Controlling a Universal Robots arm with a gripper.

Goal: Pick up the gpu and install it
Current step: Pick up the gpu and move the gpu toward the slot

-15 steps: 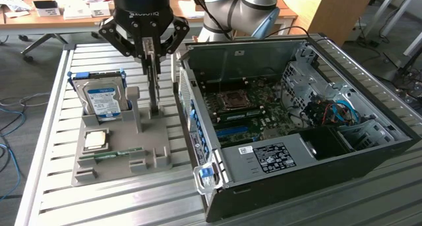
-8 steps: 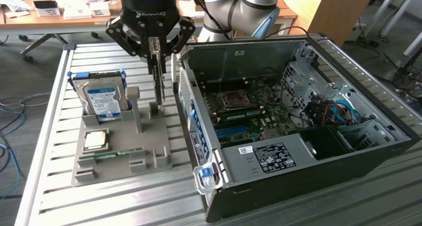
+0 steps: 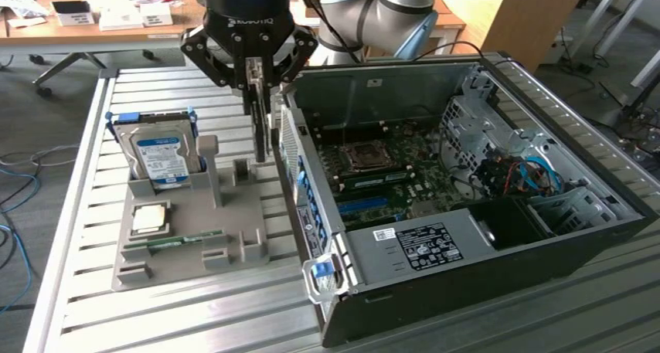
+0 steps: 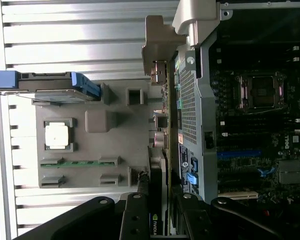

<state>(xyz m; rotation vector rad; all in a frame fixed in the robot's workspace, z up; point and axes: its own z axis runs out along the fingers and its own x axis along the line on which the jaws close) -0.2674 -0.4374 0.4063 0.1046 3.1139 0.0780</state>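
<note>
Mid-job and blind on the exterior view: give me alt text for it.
The gripper is closed on the gpu, held upright over the edge of a grey parts tray beside an open computer case. A hard drive, a processor and a memory stick sit on the tray.

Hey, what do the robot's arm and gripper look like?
The gripper is black, with white lettering across its body, a blue light above that, and jointed link fingers. The arm is silver-grey with pale blue joint caps.
</note>
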